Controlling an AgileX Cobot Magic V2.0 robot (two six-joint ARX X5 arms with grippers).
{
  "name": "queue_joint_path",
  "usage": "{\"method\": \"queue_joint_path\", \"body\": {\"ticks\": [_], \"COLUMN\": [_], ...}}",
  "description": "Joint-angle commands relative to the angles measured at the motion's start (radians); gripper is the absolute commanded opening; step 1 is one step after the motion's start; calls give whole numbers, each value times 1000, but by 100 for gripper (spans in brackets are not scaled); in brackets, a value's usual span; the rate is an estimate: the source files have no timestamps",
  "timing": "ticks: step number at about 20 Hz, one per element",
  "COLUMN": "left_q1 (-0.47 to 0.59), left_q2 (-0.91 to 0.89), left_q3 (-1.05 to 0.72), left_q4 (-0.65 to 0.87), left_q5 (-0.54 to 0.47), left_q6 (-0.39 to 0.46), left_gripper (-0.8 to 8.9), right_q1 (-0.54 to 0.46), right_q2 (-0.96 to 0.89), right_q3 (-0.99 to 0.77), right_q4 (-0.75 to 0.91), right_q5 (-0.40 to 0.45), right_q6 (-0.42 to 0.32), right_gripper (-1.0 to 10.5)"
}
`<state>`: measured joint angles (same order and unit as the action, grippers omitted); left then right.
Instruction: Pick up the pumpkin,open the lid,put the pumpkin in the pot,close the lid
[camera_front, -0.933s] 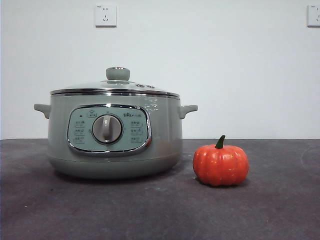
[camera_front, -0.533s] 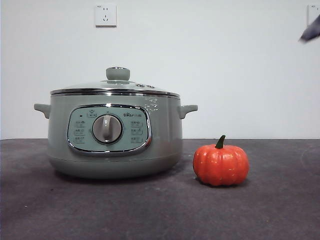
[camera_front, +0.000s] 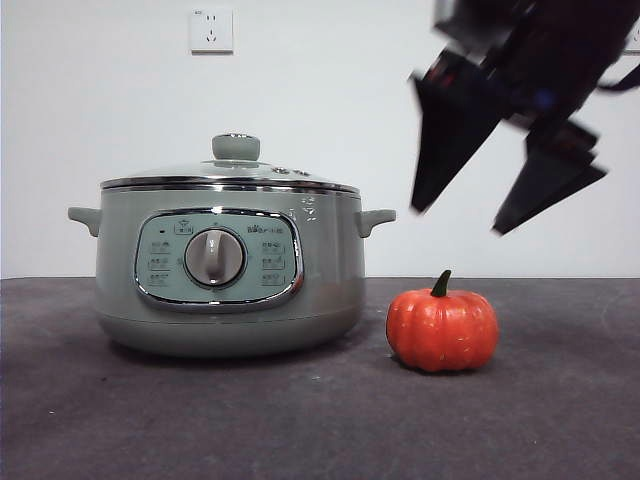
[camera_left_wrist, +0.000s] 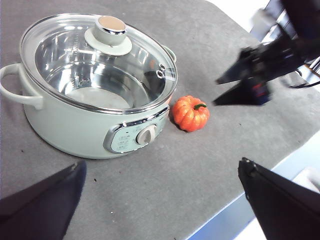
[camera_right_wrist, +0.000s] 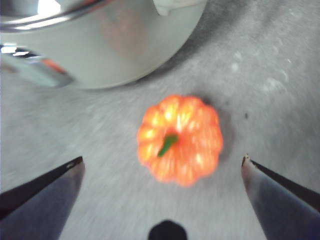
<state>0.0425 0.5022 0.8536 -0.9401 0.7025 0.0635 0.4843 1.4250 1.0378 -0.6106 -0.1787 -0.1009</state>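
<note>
The orange-red pumpkin with a green stem sits on the dark table just right of the pot. It also shows in the left wrist view and the right wrist view. The lid rests shut on the pot, with its knob on top and a glass dome. My right gripper is open, hanging above the pumpkin with its jaws spread wider than it. My left gripper is open, high above the table's near side.
The pot's side handle sticks out toward the pumpkin. A wall socket is on the white wall behind. The table's edge runs near the left gripper.
The right gripper has swung down from the upper right corner to hang above the pumpkin. The pot, lid and pumpkin have not moved.
</note>
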Motion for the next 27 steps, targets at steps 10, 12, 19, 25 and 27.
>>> {"method": "queue_joint_path", "body": {"ticks": [10,12,19,25,27], "left_q1": [-4,-4,-4,-5,-10], "left_q2": [0,0,0,14,48], "left_q3": [4,4,4,4,4], "left_q4": [2,2,3,52,86], "left_q5": [6,5,-34,-50,-50], "left_q6": [8,8,8,6,-18], "left_gripper": [804,804,804,804,804], "right_q1": [61,61,60,60,60], "right_q2": [250,263,266,215,141], "right_q3": [2,2,2,2,2], "right_q4": [151,154,112,93,71], "right_q5": [109,111,107,108,112], "right_q6": [-2,-2,6,11,18], "right_gripper": [661,646,-19,-17,-17]}}
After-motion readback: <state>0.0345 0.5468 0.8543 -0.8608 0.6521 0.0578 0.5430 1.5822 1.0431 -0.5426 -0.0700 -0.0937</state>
